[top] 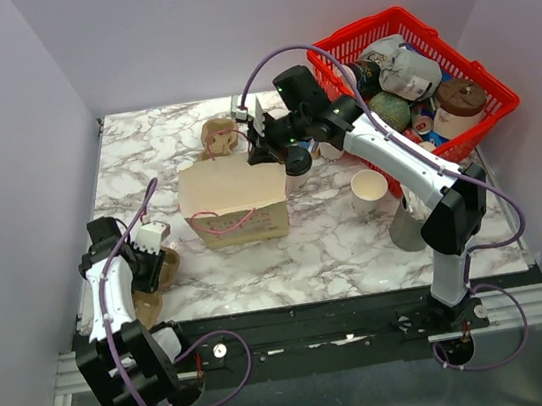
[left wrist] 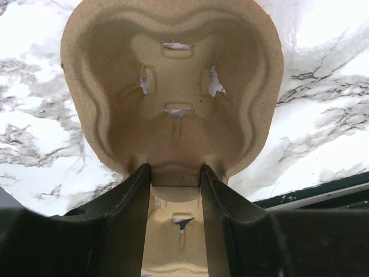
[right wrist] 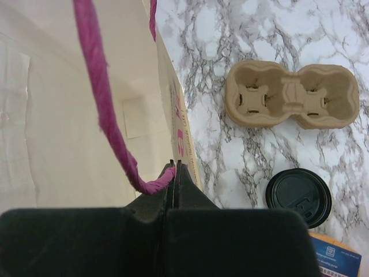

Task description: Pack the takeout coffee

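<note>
The takeout coffee (top: 297, 162), a white paper cup under a round black plastic lid, stands on the veined marble table (top: 133, 152), just beside the far right corner of the tan paper bag (top: 234, 203). The right arm stretches long across the table. Its gripper (right wrist: 174, 167) is pinched flat on the bag's twisted pink cord handle (right wrist: 102, 115), and the coffee sits at about four o'clock from it, near but apart. The left arm is folded low at seven o'clock on the table. Its gripper (left wrist: 176, 170) is clamped narrowly on the neck of a rough, moulded pulp cup tray (left wrist: 173, 86).
</note>
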You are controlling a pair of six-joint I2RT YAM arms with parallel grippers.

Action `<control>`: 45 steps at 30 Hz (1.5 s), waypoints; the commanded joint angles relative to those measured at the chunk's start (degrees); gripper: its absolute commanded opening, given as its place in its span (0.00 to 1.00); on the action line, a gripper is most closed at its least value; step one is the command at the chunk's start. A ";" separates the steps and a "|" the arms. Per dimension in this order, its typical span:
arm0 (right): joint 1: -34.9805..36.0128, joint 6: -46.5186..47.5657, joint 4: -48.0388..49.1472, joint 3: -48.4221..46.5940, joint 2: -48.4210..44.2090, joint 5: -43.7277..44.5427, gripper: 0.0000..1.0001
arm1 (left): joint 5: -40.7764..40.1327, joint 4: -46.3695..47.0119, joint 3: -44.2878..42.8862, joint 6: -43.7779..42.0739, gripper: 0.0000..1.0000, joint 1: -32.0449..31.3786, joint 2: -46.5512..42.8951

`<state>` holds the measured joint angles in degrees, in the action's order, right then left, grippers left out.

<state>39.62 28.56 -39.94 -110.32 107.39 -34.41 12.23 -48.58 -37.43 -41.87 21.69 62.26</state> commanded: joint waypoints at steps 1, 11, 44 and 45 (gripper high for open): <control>-0.24 0.18 0.22 -0.07 -1.22 -0.74 0.01 | 1.04 -2.92 -1.32 1.26 0.40 0.46 -1.52; -0.24 1.06 -0.48 -0.51 -1.40 -0.30 0.01 | 7.10 -8.11 -14.85 5.65 0.25 0.54 -5.04; 0.55 -0.87 -1.10 2.75 -5.70 1.98 0.00 | 50.53 39.19 -39.99 46.82 0.00 -15.61 -11.64; 0.64 -1.04 -1.54 2.40 -5.70 1.72 0.00 | 50.26 38.39 -40.35 46.18 0.00 -17.89 -11.11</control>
<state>39.77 28.82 -40.36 -106.85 104.73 -31.62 62.78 -10.33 -74.61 8.69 9.65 49.41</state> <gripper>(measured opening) 0.013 0.434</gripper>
